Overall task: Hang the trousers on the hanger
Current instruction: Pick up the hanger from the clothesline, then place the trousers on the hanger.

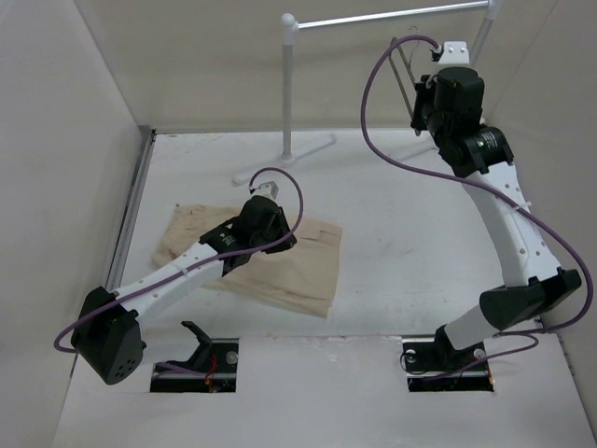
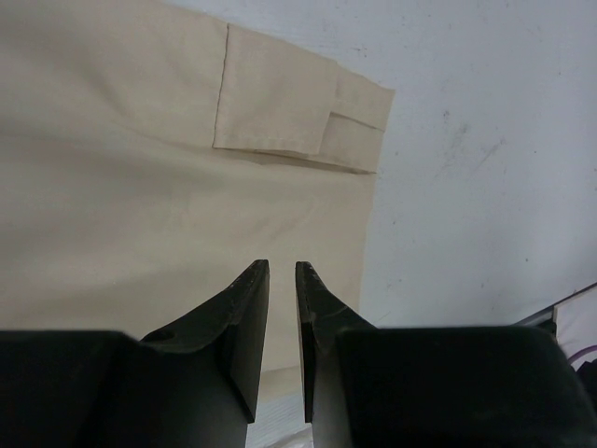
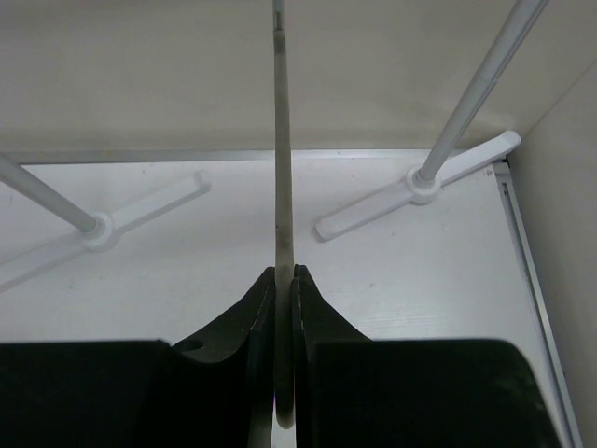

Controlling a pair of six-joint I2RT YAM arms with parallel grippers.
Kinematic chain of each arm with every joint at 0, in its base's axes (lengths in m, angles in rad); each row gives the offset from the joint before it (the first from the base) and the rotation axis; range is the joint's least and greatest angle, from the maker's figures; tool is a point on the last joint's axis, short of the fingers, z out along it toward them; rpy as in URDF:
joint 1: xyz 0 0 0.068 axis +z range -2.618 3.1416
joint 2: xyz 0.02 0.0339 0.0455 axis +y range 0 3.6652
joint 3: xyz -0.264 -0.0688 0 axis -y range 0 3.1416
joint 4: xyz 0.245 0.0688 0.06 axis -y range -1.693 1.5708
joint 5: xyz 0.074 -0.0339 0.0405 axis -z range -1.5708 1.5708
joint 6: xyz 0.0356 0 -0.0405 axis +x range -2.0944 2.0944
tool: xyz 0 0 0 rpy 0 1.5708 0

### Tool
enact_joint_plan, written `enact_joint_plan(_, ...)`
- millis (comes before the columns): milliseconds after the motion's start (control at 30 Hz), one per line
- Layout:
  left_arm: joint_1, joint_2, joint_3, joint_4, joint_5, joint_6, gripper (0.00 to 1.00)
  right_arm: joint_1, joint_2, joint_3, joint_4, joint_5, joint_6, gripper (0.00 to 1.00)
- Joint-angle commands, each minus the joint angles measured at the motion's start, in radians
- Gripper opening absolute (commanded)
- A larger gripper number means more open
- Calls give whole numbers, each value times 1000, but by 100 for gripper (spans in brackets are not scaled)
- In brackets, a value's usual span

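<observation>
Over table [image 1: 420,243] far right corner: right gripper [image 3: 284,272] clamps hanger [image 3: 279,140]. Trousers [image 1: 300,269] flat near left edge, unhung; left gripper [image 2: 282,267] above them, jaws barely apart, empty. Hanging not begun.

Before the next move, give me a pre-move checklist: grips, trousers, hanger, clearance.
1. Right gripper shut on the hanger: ok, the thin bar sits between its jaws.
2. Hanger clear of the white rack: cannot tell, they look close in the top view.
3. Trousers lying on the table under the left arm: ok.
4. Left gripper over the cloth, near the flap pocket: ok.
5. Left gripper holding cloth: no; its jaws are nearly closed and no cloth shows between the tips.
6. Trousers on the hanger: not ok, the two are far apart.
</observation>
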Motion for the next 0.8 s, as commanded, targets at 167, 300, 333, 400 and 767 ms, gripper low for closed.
enact_joint_plan(167,-11,-8,30,31,-14,-5,16,25,-212,-182,195,13,22,0)
enact_joint_plan(300,3,13,86,14,-5,-12,16,62,-290,-302,181,18,44,0)
enact_joint_plan(333,3,18,113,8,0,-21,16,79,-314,-354,178,18,57,0)
enact_joint_plan(400,-3,35,183,-4,9,-44,17,109,-366,-476,180,30,94,0)
enact_joint_plan(767,-166,284,539,-6,-17,-206,39,381,-587,-949,111,177,384,0)
